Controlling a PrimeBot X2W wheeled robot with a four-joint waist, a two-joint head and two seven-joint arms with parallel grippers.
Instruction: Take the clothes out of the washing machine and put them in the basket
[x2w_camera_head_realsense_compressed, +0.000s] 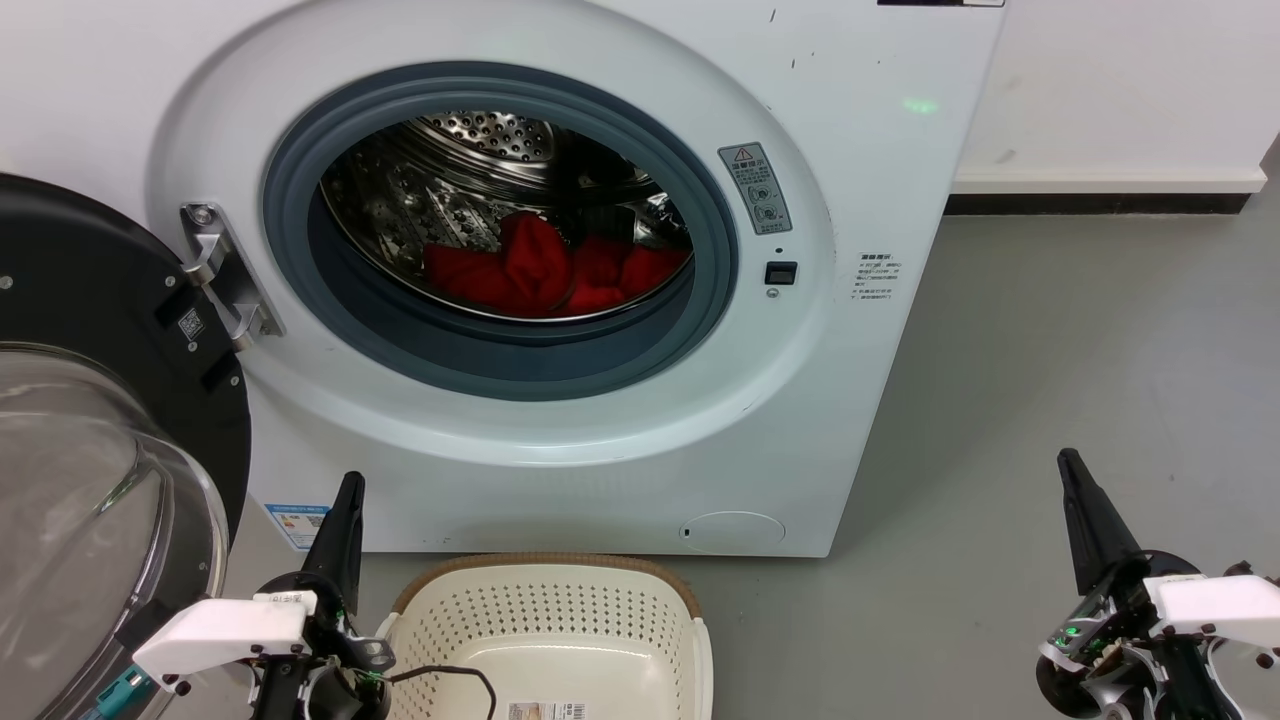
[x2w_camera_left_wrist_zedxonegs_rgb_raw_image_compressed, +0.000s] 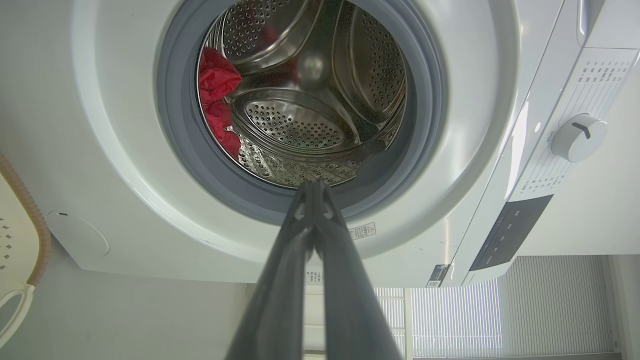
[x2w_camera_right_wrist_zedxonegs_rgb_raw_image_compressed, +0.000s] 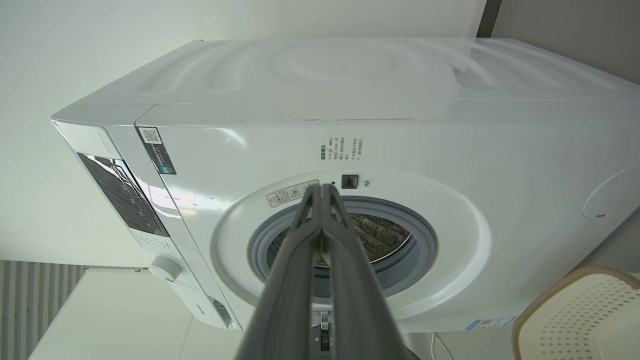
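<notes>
Red clothes (x2w_camera_head_realsense_compressed: 545, 268) lie partly hidden behind the drum's grey rim (x2w_camera_head_realsense_compressed: 500, 350).

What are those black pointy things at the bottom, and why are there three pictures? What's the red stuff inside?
The black pointy things are the robot's two hands. Each is a tool with two long dark fingers. In the big picture, taken from the robot's head, the left tool is at the lower left and the right tool at the lower right. Both are closed and hold nothing.

The other two pictures come from little cameras on the robot's wrists, looking along the fingers. That is why the washing machine looks tipped sideways there.

The red stuff is the clothes, lying at the bottom of the shiny drum. The round door is swung open to the left. On the floor in front stands a cream basket with nothing in it yet.
</notes>
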